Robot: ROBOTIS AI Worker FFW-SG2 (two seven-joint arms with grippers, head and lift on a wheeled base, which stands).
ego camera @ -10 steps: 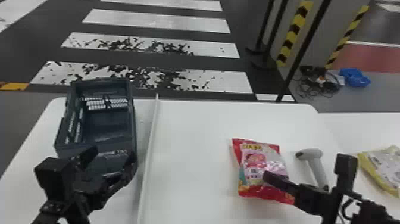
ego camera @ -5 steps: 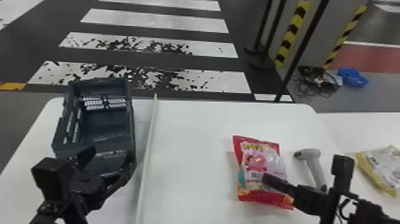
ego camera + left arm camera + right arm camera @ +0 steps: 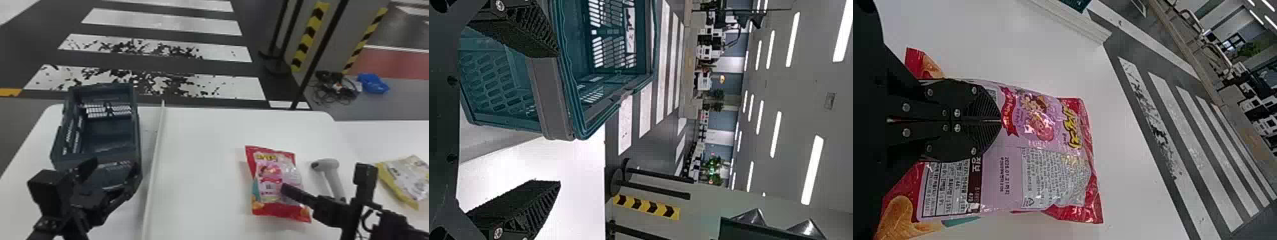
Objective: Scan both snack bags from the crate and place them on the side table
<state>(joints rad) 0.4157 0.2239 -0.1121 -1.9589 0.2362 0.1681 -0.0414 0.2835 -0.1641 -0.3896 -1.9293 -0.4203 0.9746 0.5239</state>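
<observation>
The right gripper [image 3: 1000, 120] looks to be pinching the red snack bag [image 3: 1045, 132] tight over the main table [image 3: 198, 159], near the scanner [image 3: 332, 174]. The bag has shifted slightly over the last second, its lower edge coming nearer the robot; I'd guess it's being lined up for scanning, with the yellow snack bag [image 3: 408, 182] already on the side table [image 3: 392, 137].

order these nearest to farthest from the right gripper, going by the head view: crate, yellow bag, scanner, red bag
1. Red bag, at the right gripper
2. Scanner, just right
3. Yellow bag, farther right
4. Crate, far left
</observation>
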